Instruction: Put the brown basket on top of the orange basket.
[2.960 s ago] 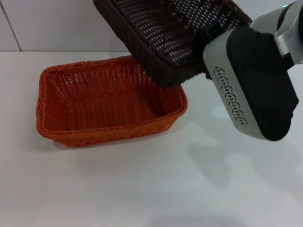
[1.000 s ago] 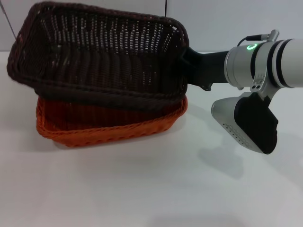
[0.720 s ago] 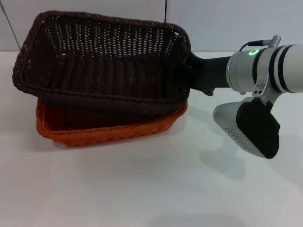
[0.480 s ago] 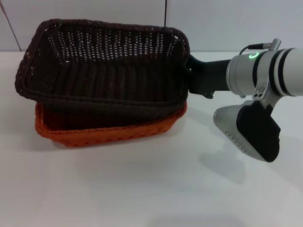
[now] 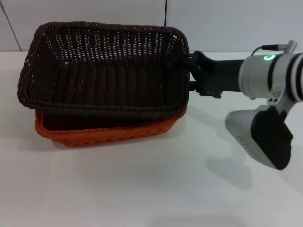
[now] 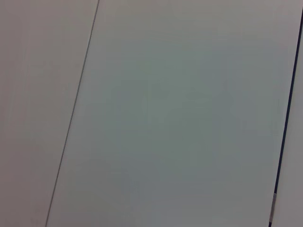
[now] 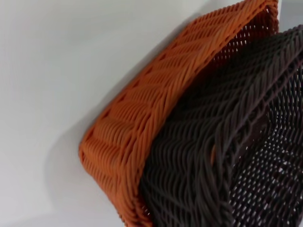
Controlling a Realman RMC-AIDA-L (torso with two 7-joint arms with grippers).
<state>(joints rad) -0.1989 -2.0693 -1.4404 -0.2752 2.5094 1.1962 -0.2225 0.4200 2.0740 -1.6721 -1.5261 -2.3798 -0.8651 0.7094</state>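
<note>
Bare white table [image 5: 142,189] nearest, at 6 o'clock. Orange basket [image 5: 109,132] resting on it at about 9 o'clock of centre, only front and right rim strip showing. Brown basket [image 5: 104,71] nested inside it, upright, rim sitting higher than orange rim, slightly raised toward left end. Right gripper [image 5: 190,71] at 3 o'clock of brown basket, black claw against its right short wall; opening, letting go of it. Right arm [image 5: 270,80] stretching off at 3 o'clock. Right wrist view: brown weave pressed inside orange wall. Left gripper out of sight; left wrist view only plain wall panels [image 6: 165,118].
</note>
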